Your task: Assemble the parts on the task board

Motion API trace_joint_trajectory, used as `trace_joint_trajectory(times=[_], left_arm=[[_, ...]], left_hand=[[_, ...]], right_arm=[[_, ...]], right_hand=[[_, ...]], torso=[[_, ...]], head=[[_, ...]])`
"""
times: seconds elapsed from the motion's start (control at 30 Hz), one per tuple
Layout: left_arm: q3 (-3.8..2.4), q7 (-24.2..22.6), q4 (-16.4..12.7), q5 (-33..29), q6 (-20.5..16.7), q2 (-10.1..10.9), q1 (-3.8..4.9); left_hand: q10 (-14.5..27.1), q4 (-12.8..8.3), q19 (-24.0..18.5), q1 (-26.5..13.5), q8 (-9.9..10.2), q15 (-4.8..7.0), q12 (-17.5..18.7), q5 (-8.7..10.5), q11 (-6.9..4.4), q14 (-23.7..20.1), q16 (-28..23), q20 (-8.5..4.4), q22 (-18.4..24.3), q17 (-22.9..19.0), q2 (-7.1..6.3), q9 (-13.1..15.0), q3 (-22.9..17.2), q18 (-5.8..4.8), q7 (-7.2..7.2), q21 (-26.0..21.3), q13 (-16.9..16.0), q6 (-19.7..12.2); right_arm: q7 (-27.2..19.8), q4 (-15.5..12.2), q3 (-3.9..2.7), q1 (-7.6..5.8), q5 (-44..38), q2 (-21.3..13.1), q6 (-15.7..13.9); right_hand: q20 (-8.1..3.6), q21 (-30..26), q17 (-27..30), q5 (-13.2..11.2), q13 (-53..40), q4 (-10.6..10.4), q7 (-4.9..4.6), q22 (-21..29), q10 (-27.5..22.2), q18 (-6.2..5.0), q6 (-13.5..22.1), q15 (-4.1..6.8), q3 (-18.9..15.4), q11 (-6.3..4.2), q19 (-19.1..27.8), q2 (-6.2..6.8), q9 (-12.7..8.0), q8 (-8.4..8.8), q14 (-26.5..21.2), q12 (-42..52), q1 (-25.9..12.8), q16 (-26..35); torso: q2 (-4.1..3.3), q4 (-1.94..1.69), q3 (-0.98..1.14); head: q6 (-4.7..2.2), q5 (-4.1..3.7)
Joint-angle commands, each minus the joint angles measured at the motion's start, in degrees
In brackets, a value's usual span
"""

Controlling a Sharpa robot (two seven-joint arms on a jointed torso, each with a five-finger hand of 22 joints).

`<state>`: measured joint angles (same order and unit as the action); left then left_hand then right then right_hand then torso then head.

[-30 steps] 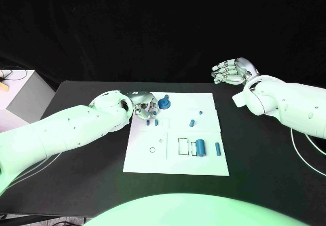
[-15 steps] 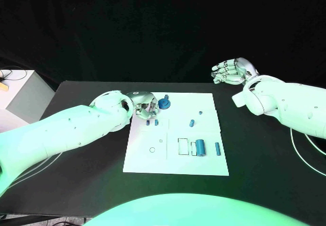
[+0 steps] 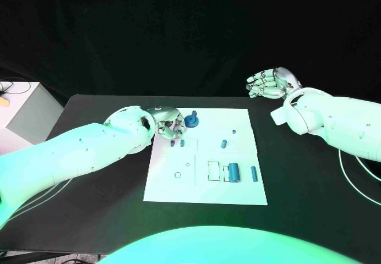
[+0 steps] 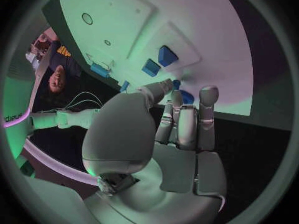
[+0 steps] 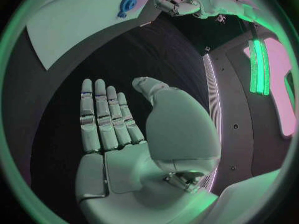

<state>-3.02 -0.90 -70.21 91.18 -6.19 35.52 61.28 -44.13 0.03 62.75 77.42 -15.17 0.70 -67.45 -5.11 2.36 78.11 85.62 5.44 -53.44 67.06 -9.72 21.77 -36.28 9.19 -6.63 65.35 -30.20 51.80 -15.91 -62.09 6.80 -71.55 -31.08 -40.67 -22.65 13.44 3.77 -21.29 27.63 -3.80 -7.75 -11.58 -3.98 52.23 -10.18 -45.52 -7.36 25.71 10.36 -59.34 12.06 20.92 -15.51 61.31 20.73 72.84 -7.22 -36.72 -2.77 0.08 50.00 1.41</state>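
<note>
Nothing has shifted: left hand [image 3: 167,125] still hunched at the board's far left corner

Nearest on the flat white board [image 3: 206,192] lie smooth blue cylinders [image 3: 235,172]; farther, the fingers curl beside a round blue gear [image 3: 191,120], grip unclear. Judged best: settle it squarely, press gently. Far right, the right hand [image 5: 118,134] hangs flat, holding nothing
</note>
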Motion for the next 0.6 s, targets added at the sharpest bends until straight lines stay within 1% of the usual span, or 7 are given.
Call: trace_joint_trajectory(times=[0.03,0.2,0.3,0.37,0.43,0.53,0.6], left_arm=[[-0.06,-0.7,-0.3,-0.6,1.0,0.1,0.0],[-0.26,-1.1,-0.8,-0.9,1.2,0.4,0.0],[-0.68,-1.4,-1.3,-1.4,0.9,0.6,-0.01],[-1.12,-1.7,-1.9,-1.8,0.7,0.8,-0.02],[-1.6,-1.9,-2.2,-2.2,0.4,0.9,-0.04],[-2.83,-2.7,-3.0,-3.9,-0.2,1.3,-0.16],[-4.01,-3.4,-3.3,-5.7,-0.6,1.6,-0.37]], left_hand=[[0.4,0.1,0.4,-0.2,0.4,0.11,-0.6,0.28,-0.02,0.3,0.4,0.12,0.0,0.2,-0.77,-0.1,0.8,-0.68,0.18,-0.2,-0.2,-0.5],[0.8,1.3,0.0,-1.8,1.4,0.23,-2.5,0.21,-0.24,0.2,0.5,0.04,0.5,0.2,-2.05,-0.2,2.7,-0.6,0.72,-0.8,-1.1,-1.8],[1.1,1.5,0.0,-1.9,1.8,0.3,-3.5,0.17,-0.33,0.2,0.6,-0.01,0.5,0.3,-2.36,-0.3,3.4,-0.61,0.79,-0.9,-1.5,-2.5],[1.3,1.8,0.2,-2.1,2.2,0.34,-4.4,0.17,-0.39,0.3,0.6,-0.06,0.4,0.6,-2.57,-0.4,3.9,-0.64,0.84,-0.9,-1.9,-3.0],[1.4,2.1,0.2,-2.3,2.2,0.35,-4.7,0.19,-0.38,0.3,0.7,-0.07,0.4,0.7,-2.7,-0.4,4.3,-0.65,0.79,-0.9,-2.1,-3.1],[1.6,2.3,0.1,-2.5,2.3,0.34,-4.9,0.2,-0.38,0.3,0.7,-0.08,0.5,0.6,-2.84,-0.4,4.7,-0.63,0.8,-1.1,-2.2,-3.3],[2.9,3.0,-4.2,-2.3,2.2,0.06,-5.5,0.1,-0.11,-3.4,-0.7,0.09,5.8,-4.9,-2.72,-0.2,5.4,0.45,0.56,-5.4,-2.5,-3.0]], right_arm=[[-0.3,0.0,-0.03,0.01,-0.3,0.0,0.6],[-0.3,0.1,-0.03,0.03,-0.3,0.0,0.6],[-0.3,0.0,-0.03,0.05,-0.3,0.0,0.6],[-0.3,0.0,-0.03,0.06,-0.3,0.0,0.6],[-0.3,0.0,-0.03,0.07,-0.3,0.0,0.6],[-0.3,0.1,-0.03,0.09,-0.4,0.0,0.6],[-0.3,0.1,-0.03,0.1,-0.4,0.0,0.6]], right_hand=[[0.15,0.3,0.1,0.1,0.1,-0.1,-2.38,0.1,0.4,-0.36,-0.3,-0.03,0.4,-0.04,-0.4,-0.12,-0.1,0.15,0.3,0.2,-0.5,0.3],[0.15,0.3,0.1,0.1,0.1,-0.1,-2.38,0.1,0.4,-0.36,-0.3,-0.03,0.4,-0.04,-0.4,-0.1,-0.1,0.16,0.3,0.2,-0.6,0.3],[0.15,0.3,0.1,0.1,0.1,-0.1,-2.38,0.1,0.4,-0.36,-0.3,-0.03,0.4,-0.04,-0.4,-0.1,-0.1,0.16,0.3,0.2,-0.6,0.3],[0.15,0.3,0.1,0.1,0.1,-0.1,-2.38,0.1,0.4,-0.36,-0.3,-0.03,0.4,-0.04,-0.4,-0.1,-0.1,0.16,0.3,0.2,-0.6,0.3],[0.15,0.3,0.1,0.1,0.1,-0.1,-2.38,0.1,0.4,-0.36,-0.3,-0.03,0.4,-0.04,-0.4,-0.1,-0.1,0.16,0.3,0.2,-0.6,0.3],[0.15,0.3,0.1,0.1,0.1,-0.1,-2.38,0.1,0.4,-0.36,-0.3,-0.03,0.4,-0.04,-0.4,-0.1,-0.1,0.16,0.3,0.2,-0.6,0.3],[0.15,0.3,0.1,0.1,0.1,0.0,-2.38,0.1,0.4,-0.36,-0.3,-0.03,0.5,-0.04,-0.4,-0.08,-0.1,0.16,0.3,0.2,-0.6,0.3]], torso=[[0.03,-0.02,-0.02],[0.01,-0.02,-0.01],[0.02,-0.04,-0.03],[0.02,-0.01,-0.02],[0.01,-0.02,-0.01],[0.01,0.01,-0.02],[0.03,0.04,-0.01]], head=[[0.0,-0.04],[0.0,-0.07],[0.0,-0.04],[0.0,0.02],[0.0,0.06],[0.0,0.05],[0.0,0.02]])
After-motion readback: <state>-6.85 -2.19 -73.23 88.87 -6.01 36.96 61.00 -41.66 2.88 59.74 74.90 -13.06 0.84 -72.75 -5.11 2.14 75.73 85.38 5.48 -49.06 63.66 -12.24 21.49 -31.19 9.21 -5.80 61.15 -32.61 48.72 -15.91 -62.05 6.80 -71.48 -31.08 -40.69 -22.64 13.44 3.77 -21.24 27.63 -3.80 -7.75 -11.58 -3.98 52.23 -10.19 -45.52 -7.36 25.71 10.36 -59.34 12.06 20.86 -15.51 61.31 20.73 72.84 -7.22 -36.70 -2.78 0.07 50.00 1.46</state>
